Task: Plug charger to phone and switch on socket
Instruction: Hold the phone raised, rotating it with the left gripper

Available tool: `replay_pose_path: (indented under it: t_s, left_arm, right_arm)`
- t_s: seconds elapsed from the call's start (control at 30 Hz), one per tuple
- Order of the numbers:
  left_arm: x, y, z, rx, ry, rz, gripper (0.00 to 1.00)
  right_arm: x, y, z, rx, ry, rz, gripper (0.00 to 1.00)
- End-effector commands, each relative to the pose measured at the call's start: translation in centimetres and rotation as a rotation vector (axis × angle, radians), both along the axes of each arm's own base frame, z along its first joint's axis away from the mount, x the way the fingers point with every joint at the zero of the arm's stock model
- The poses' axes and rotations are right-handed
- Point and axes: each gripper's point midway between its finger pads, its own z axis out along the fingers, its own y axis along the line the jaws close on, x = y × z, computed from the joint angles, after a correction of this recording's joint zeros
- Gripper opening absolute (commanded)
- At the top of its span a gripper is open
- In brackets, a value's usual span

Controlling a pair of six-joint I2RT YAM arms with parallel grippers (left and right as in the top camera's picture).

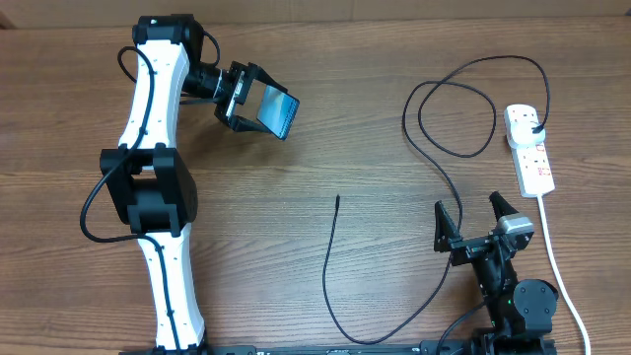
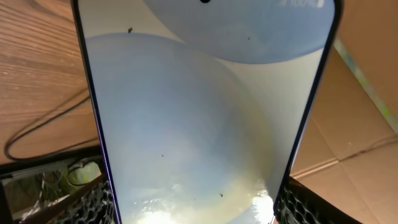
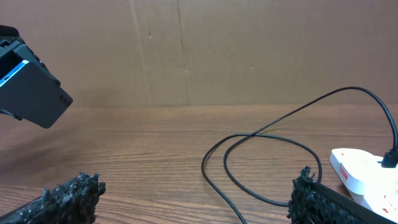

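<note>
Holding the phone [image 1: 277, 111] clear of the table [image 1: 325, 128], over its far left part, we have the left claw [image 1: 246, 99] clamped across its sides. To do this well, we reckon the phone wants a steady hold with its port end turned to mid-table. The right claw [image 1: 475, 219], jaws wide apart and empty by the near right edge, should pinch the cable [image 1: 330, 266] just behind its tip [image 1: 337, 198]. Our left arm reaches far out, wrist bent right; the power strip [image 1: 532, 158] lies along the right edge.

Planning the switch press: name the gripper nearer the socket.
Right. The right gripper is close beside the socket; the left gripper, holding the phone, is far across the table.
</note>
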Motion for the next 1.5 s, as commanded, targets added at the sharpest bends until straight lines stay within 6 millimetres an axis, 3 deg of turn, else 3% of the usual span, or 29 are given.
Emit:
replay_pose_path:
  t_s: [0.0, 0.57, 1.47]
  left_arm:
    - [0.4, -1.1, 2.1, -0.094, -0.02, 0.009, 0.04]
    - [0.1, -1.9, 3.8, -0.196, 0.015, 0.026, 0.04]
    - [0.2, -2.1, 4.6, -0.246, -0.008, 0.024, 0.04]
  right_arm:
    - [0.0, 0.0, -0.2, 0.0, -0.002, 0.001, 1.0]
    - [0.0, 0.0, -0.2, 0.0, -0.002, 0.001, 1.0]
    - [0.0, 0.0, -0.2, 0.0, -0.002, 0.001, 1.0]
